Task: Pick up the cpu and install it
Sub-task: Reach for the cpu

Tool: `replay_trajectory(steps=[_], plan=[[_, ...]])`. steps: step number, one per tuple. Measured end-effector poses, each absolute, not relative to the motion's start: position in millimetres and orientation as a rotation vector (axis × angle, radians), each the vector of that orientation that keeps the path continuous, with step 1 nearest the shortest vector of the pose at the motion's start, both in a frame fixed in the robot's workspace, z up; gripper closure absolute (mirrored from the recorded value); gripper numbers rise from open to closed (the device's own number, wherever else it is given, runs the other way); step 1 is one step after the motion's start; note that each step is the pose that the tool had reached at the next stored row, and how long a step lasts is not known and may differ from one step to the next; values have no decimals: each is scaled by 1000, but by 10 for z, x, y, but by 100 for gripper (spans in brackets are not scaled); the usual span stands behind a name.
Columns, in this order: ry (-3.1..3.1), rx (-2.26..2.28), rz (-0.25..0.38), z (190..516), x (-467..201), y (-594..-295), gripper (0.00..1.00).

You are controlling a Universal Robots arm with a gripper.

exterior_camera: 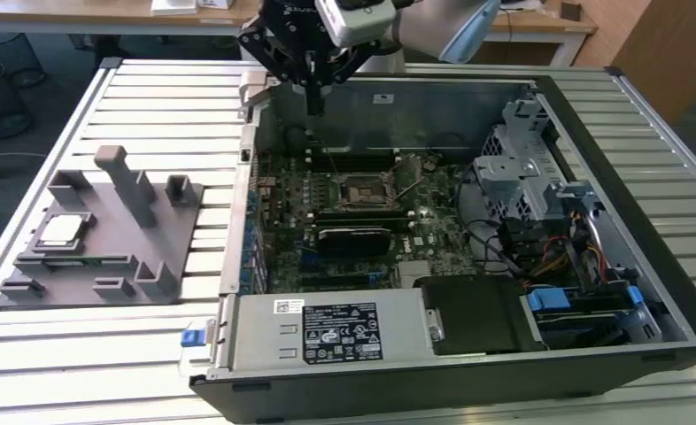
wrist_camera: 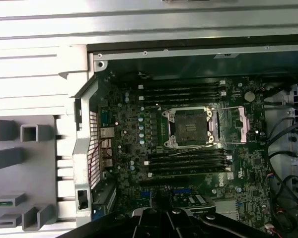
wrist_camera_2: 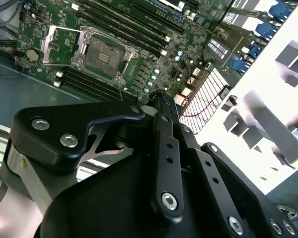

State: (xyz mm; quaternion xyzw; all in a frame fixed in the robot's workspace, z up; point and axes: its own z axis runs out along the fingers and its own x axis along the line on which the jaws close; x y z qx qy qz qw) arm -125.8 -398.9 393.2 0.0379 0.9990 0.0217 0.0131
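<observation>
The pick is not yet being made: the cpu (exterior_camera: pixel 62 230) is lying on the grey fixture tray (exterior_camera: pixel 88 267), outside the computer case (exterior_camera: pixel 443 83) and well apart from the gripper (exterior_camera: pixel 313 108). The gripper is hanging over the open case, fingers pressed together, holding nothing. The motherboard socket (wrist_camera: pixel 188 128) is standing open, with free room above it.

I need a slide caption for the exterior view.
Robot gripper over open computer case; cpu lies on the grey tray.

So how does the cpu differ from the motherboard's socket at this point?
The cpu is silvery; the socket is dark. The cpu lies on the grey fixture tray outside the case; the socket sits on the motherboard inside it, retention frame open. Both are square.
</observation>
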Motion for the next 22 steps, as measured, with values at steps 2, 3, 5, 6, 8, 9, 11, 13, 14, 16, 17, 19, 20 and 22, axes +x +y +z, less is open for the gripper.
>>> replay_trajectory(steps=[2,3,5,6,8,9,11,13,14,16,17,19,20,22], plan=[[3113,118,68,3932,-1273,-3990,89],[3113,118,68,3931,-1285,-3990,89],[3112,118,68,3930,-1313,-3990,89],[3112,118,68,3929,-1322,-3989,89],[3112,118,68,3928,-1345,-3989,89],[3112,118,68,3928,-1357,-3989,89],[3112,118,68,3927,-1376,-3989,89],[3112,118,68,3925,-1395,-3989,89],[3112,118,68,3925,-1403,-3989,89],[3113,118,67,3925,-1414,-3989,89],[3113,118,68,3924,-1421,-3989,89],[3113,118,68,3923,-1435,-3990,89],[3112,118,68,3923,-1442,-3989,89],[3112,118,68,3921,-1456,-3989,89]])
